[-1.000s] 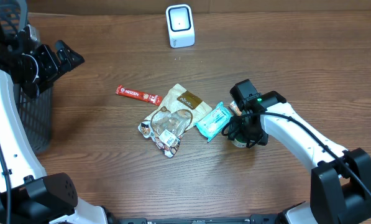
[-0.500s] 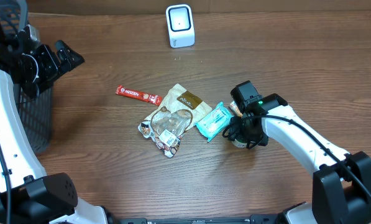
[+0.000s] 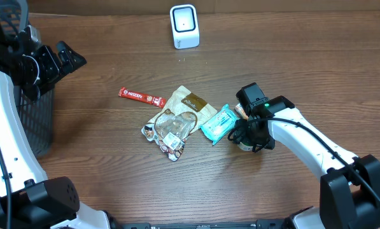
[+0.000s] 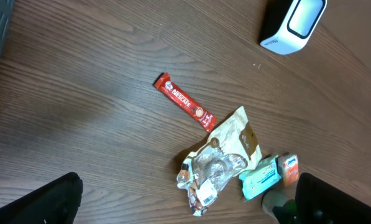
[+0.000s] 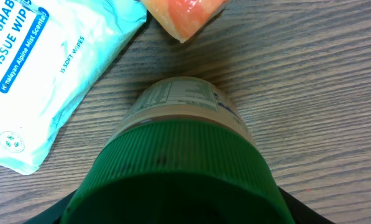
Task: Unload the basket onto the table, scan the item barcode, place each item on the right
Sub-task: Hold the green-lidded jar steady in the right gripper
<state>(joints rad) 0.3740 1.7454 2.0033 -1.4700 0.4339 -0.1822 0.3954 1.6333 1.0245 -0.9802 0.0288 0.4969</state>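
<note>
Grasp step. My right end effector (image 3: 249, 135) sits over the green-lidded plastic jar (image 5: 184, 155), centre-right in the overhead view; I can't tell if it grips. My left end effector (image 3: 67, 58) is spread and empty. Next I likely need a firm hold, then to lift the jar and turn its label to the white box-shaped scanner (image 3: 184, 26), top centre.

checkout-style lab bench (image 3: 113, 172): barcode scanner (image 3: 184, 26), packaged goods (image 3: 177, 121)

The jar lid (image 5: 179, 168) is showing dark green, and the jar label (image 5: 185, 96) is showing cream with fine dark print. The tissue wipes pack (image 5: 42, 74) is showing teal with white and dark lettering. The small packet (image 5: 182, 15) is glowing orange. The Nescafe stick (image 3: 141, 97) is showing red with white script, the barcode scanner (image 3: 184, 26) white, the table (image 3: 113, 178) brown wood grain, the mesh basket (image 3: 40, 121) black.
</note>
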